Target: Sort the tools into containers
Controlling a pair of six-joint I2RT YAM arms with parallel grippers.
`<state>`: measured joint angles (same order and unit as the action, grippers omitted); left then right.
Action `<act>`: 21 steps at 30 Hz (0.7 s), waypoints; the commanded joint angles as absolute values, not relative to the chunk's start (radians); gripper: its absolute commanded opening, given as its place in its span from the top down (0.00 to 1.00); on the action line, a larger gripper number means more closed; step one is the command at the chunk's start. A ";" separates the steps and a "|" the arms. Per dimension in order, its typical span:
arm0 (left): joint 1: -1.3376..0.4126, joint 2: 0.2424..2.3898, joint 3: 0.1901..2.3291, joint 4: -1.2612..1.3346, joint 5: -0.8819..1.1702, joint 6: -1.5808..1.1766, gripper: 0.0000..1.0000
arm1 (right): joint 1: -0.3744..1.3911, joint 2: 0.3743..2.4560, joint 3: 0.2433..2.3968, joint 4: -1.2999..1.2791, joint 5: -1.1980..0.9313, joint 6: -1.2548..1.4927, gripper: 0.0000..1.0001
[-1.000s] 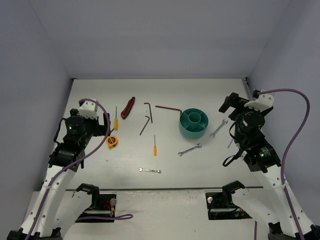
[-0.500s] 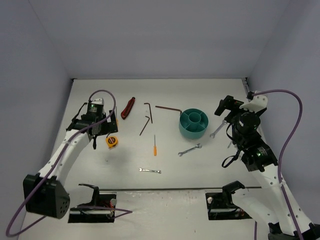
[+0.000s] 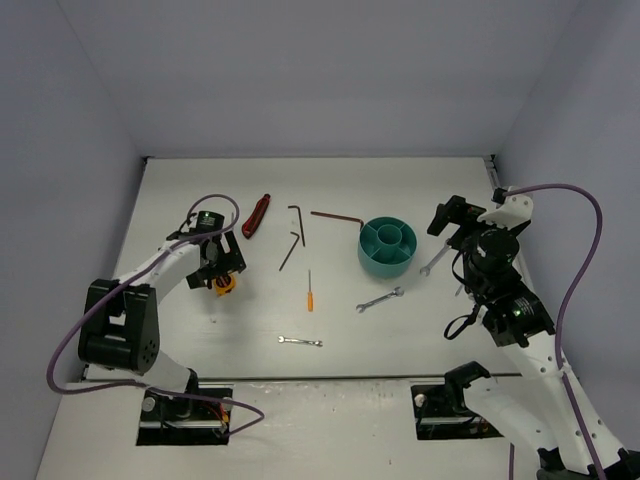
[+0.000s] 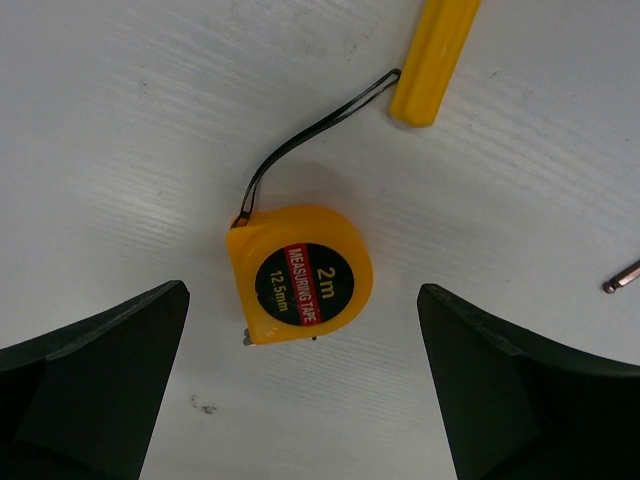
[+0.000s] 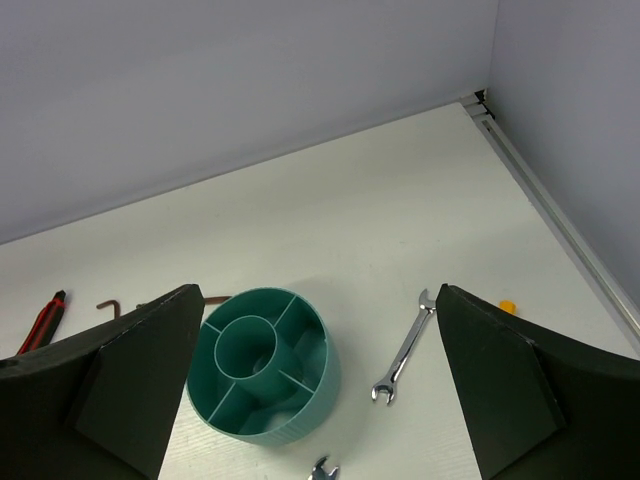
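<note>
Tape measure (image 4: 300, 275), where is it?
On the table (image 3: 400, 330), below my left pincer (image 3: 222, 272), whose fingers stand wide apart.
And the right?
My right pincer (image 3: 447, 216) is spread too, holding nothing, near the teal tub (image 5: 290, 415) with a wrench (image 5: 403, 347) beside it.

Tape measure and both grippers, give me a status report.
Left gripper open over tape measure, not gripping. Right gripper open, empty, facing tub. Screwdriver handle nearby, not blocking.
</note>
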<state>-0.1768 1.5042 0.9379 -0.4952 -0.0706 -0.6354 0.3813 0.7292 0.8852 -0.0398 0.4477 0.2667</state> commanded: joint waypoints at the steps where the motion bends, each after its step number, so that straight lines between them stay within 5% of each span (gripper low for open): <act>1: -0.173 1.533 0.969 -0.430 -0.080 -0.695 0.03 | 0.389 0.727 0.885 0.022 0.452 0.283 0.00; 21: -0.183 1.598 0.936 -0.419 -0.133 -0.719 0.32 | 0.389 0.720 0.871 0.019 0.452 0.289 0.00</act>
<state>-0.1768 1.6230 0.9360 -0.4369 -0.1131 -0.7014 0.3813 0.7166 0.8642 -0.0420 0.4477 0.2808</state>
